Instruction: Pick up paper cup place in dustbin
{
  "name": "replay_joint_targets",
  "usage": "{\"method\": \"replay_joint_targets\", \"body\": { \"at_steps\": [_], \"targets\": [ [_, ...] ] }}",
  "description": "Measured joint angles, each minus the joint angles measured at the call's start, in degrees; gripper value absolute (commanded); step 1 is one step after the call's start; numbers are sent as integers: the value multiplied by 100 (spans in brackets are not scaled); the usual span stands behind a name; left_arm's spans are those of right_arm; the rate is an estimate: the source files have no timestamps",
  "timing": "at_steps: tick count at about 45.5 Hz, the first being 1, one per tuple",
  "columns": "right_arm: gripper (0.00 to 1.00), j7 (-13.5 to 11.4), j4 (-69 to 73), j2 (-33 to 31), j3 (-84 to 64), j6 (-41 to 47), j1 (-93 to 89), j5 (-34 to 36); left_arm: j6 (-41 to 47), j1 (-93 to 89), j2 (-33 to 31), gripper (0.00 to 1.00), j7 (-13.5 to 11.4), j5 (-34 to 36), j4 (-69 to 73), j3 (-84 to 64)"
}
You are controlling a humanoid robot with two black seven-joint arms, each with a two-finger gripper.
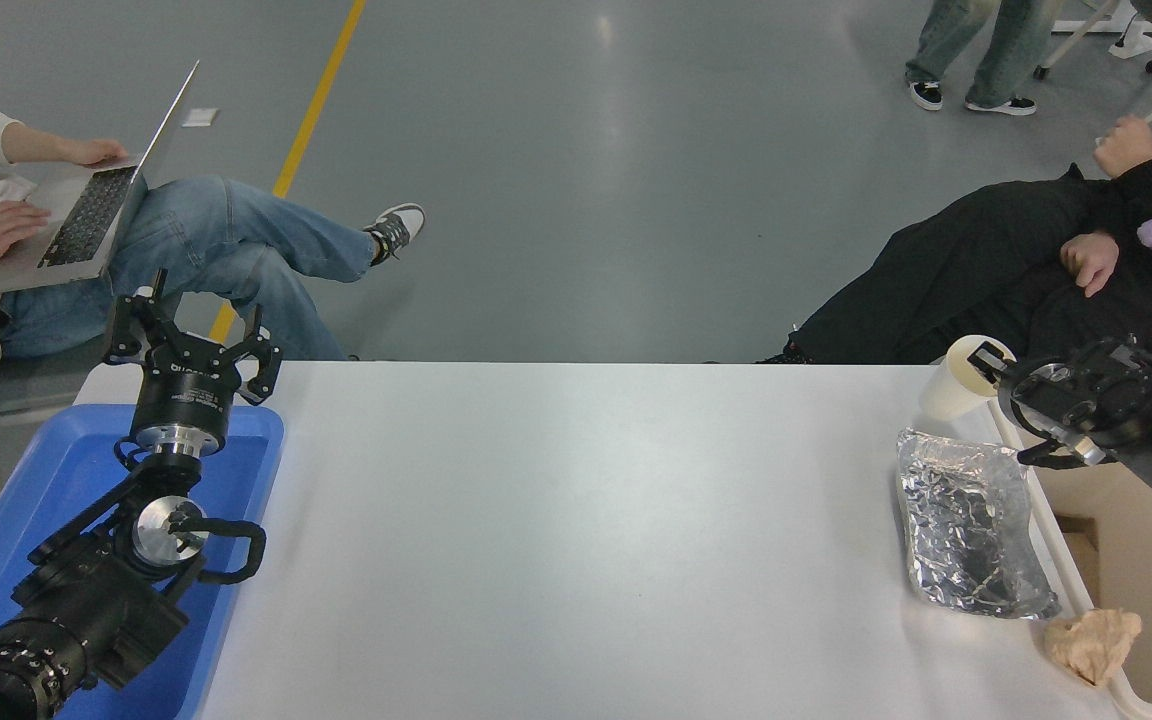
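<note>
Head view: right gripper (pixel 988 362) at 3 o'clock clamps the paper cup's (pixel 958 380) rim, cup tilted beside the dustbin (pixel 1066 560) rim, above the foil tray (pixel 971 530). Left gripper (pixel 191 345) at 9 o'clock, fingers spread wide over the blue tray (pixel 46 470). No print legible.

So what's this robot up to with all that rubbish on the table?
The right claw has the paper cup by its rim at the table's far right corner, tilted, right beside the dustbin where it's meant to go. The cup isn't in the bin yet. A crumpled foil tray lies on the table next to the bin, with a tan paper wad on the bin's rim. The left claw sits parked and open over a blue tray.
</note>
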Motion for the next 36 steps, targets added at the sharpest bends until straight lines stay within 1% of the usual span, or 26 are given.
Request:
{"method": "replay_joint_targets", "body": {
  "at_steps": [6, 12, 23, 24, 27, 31, 36],
  "targets": [
    [0, 3, 880, -269, -506, 80, 841, -11, 0, 0, 0, 99, 1, 1, 0, 4],
    [0, 23, 1609, -540, -952, 493, 1761, -40, 0, -1, 0, 99, 3, 3, 1, 6],
    [0, 43, 2263, -818, -1477, 2084, 3310, -98, 0, 0, 0, 99, 6, 3, 1, 7],
    [0, 48, 2370, -853, -1552, 2418, 3614, -155, 0, -1, 0, 99, 6, 2, 1, 7],
    [0, 47, 2486, -877, -1605, 2622, 3838, -245, 0, -1, 0, 99, 6, 2, 2, 7],
    [0, 54, 2830, -984, -1708, 3100, 4532, -499, 0, 0, 0, 99, 5, 2, 1, 7],
    [0, 57, 3078, -1071, -1762, 3424, 5028, -675, 0, -1, 0, 99, 4, 4, 1, 7]
  ]
}}
